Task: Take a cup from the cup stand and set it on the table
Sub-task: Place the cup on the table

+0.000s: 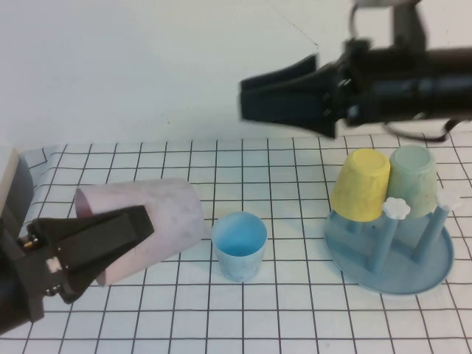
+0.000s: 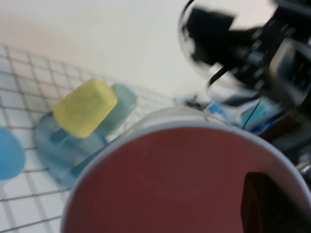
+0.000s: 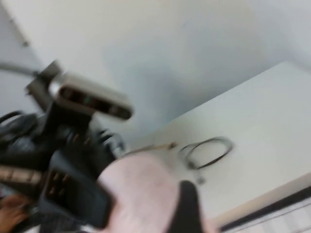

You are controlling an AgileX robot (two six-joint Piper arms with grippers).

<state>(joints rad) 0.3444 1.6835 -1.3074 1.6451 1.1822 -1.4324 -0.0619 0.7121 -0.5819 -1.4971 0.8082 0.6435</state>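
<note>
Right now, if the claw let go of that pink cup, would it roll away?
Probably: the pink cup lies tilted sideways in the left gripper, and its tapered sides suggest a curving roll. It looks light and stiff, likely plastic. The right gripper hovers high above the table.

Both arms are matte black. The left gripper (image 1: 110, 240) has broad wedge-shaped fingers with brass-coloured screws; the right gripper (image 1: 254, 99), at one o'clock, trails thin black cables.

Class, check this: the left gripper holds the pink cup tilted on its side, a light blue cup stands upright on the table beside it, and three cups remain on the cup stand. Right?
Not quite. The high view shows two cups on the cup stand, the yellow cup and a pale green cup, not three. The left gripper does hold the pink cup tilted beside the light blue cup; the right gripper hangs above.
</note>
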